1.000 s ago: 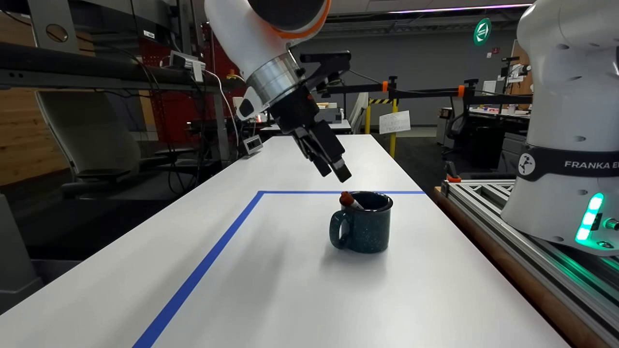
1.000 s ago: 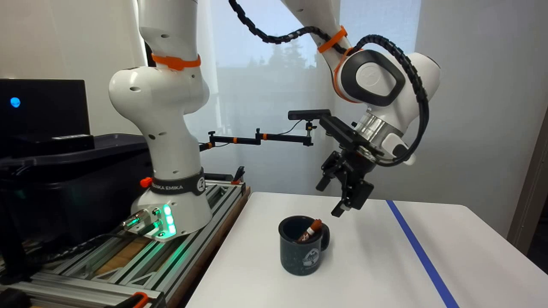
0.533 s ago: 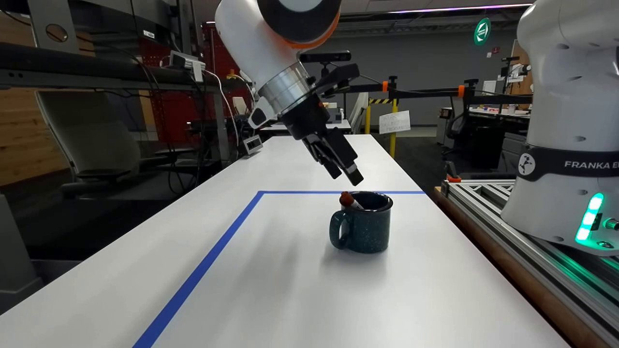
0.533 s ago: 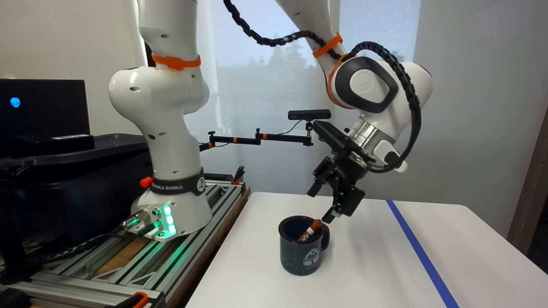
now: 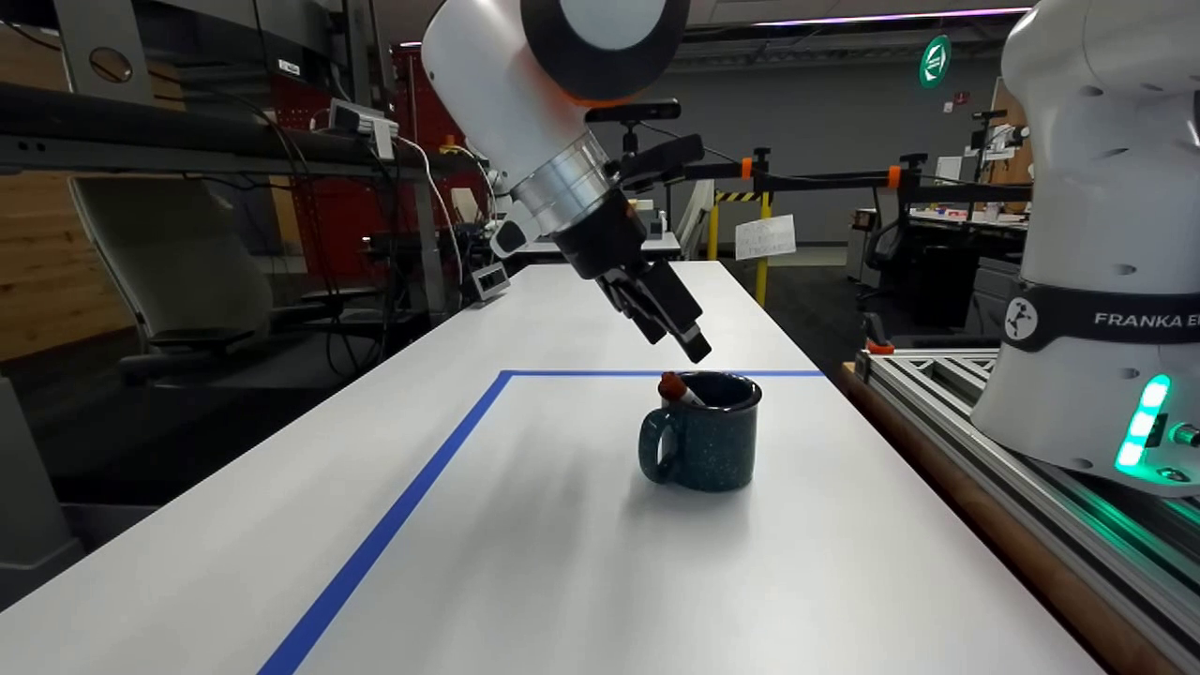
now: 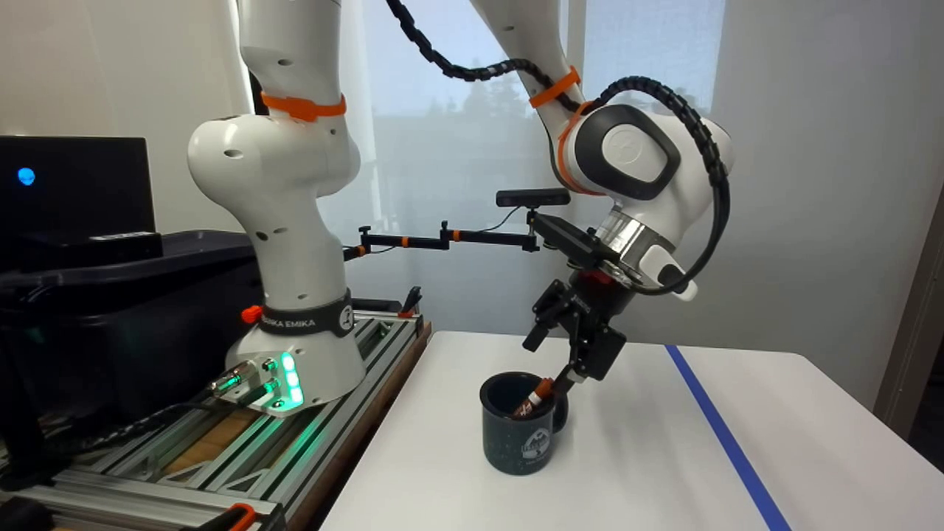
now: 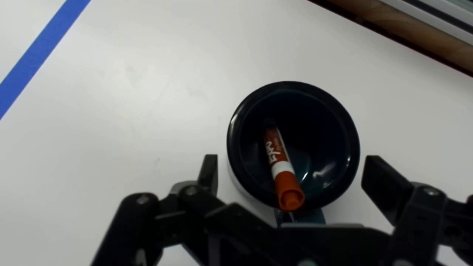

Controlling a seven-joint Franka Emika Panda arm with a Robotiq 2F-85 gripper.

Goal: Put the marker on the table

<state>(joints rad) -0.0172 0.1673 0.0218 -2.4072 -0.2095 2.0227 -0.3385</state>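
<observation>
The orange-red, white-banded, stick-shaped marker (image 7: 282, 167) is located inside the dark blue-green speckled mug (image 6: 509, 446), tilted, with its cap (image 5: 671, 385) at the rim on the handle side. The mug stands upright on the long, flat white table (image 5: 844, 562).

The black two-fingered end effector (image 7: 291, 162) hangs tilted near the mug, its fingers (image 7: 209, 173) spread wide. The wrist view shows this most plainly: one finger left of the mug, one right, both apart from the marker. In an exterior view the fingertips (image 5: 696, 349) partly overlap, and the spread reads poorly. In an exterior view the lower fingertip (image 6: 564, 381) appears just beside the cap; contact cannot be judged there, whereas the wrist view shows a space.

The wrist view records most of the marker's length, including barrel lettering; its lower end is lost in shadow. A pale printed emblem (image 6: 536, 444) on the mug wall shows in an exterior view only. The blue tape line (image 5: 390, 525) turns a far corner in an exterior view; the wrist view holds one straight stretch, at far left.

A black plastic bin (image 6: 133, 339) stands at left in an exterior view; a grey office chair (image 5: 173, 248) stands at left in an exterior view.
</observation>
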